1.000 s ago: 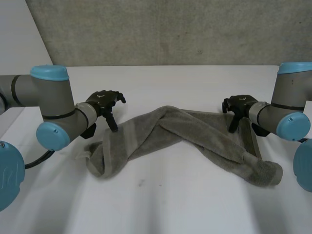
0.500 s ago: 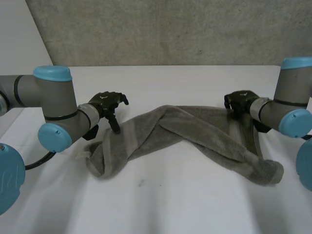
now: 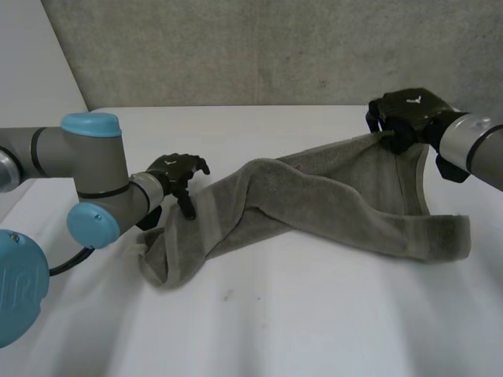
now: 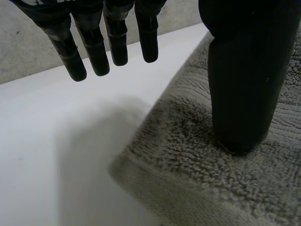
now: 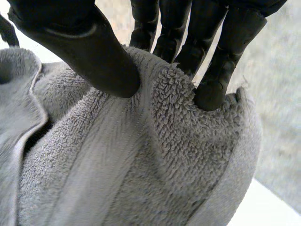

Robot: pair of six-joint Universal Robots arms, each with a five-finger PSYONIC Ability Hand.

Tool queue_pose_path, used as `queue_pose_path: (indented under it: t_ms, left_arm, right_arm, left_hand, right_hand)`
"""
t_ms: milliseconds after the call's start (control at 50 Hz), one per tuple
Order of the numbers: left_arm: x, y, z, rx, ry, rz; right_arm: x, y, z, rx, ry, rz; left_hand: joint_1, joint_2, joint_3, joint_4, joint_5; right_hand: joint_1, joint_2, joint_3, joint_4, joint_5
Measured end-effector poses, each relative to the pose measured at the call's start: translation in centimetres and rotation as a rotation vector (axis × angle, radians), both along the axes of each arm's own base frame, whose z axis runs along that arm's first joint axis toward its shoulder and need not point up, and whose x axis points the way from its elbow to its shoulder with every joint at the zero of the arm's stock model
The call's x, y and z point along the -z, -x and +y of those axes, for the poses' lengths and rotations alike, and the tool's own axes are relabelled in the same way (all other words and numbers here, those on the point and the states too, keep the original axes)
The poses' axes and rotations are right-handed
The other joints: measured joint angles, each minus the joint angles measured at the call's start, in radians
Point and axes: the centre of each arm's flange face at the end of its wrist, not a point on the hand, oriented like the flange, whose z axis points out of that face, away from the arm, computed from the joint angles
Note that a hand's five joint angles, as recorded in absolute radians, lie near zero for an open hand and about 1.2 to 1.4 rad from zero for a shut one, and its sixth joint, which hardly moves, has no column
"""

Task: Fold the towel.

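towel: sprawls across the table, twisted round itself about the middle, left end flat on the tabletop, right end hanging up off it
left hand: at the towel's left end, thumb down on the cloth just inside the edge, fingers over bare table beside it
right hand: far right, above the table, towel pinched between thumb and fingers, looks like a corner but hard to tell
wall: right behind the table
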Motion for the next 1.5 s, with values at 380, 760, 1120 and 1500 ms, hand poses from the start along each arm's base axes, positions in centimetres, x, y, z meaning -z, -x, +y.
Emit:
queue_pose_path:
  t_ms: [380,760,1120,1500]
  left_arm:
    - [-0.6,2.0,1.9,0.053,0.008,0.000]
    - [-12.5,2.7,-2.8,-0.015,0.518,0.066]
    - [-17.7,0.2,-0.3,-0.119,0.681,0.199]
    - [2.7,-1.8,5.8,0.030,0.301,-0.224]
  right_arm:
    - [-2.9,1.2,2.3,-0.037,0.142,-0.027]
    - [-5.9,0.4,-4.9,0.134,0.358,-0.034]
    - [-9.8,-1.6,-4.8,0.137,0.497,-0.233]
    - [10.1,-1.1,0.0,-0.015,0.010,0.219]
  left_hand:
    - [0.758,0.779,0.774,0.771,0.768]
    - [0.817,0.858,0.854,0.855,0.835]
    - [0.826,0.859,0.855,0.856,0.844]
    - [0.821,0.827,0.828,0.827,0.841]
  right_hand:
    - [0.000,0.000,0.000,0.000,0.000]
    - [0.000,0.002,0.000,0.000,0.000]
    - [0.000,0.013,0.003,0.000,0.000]
    - [0.000,0.013,0.021,0.000,0.003]
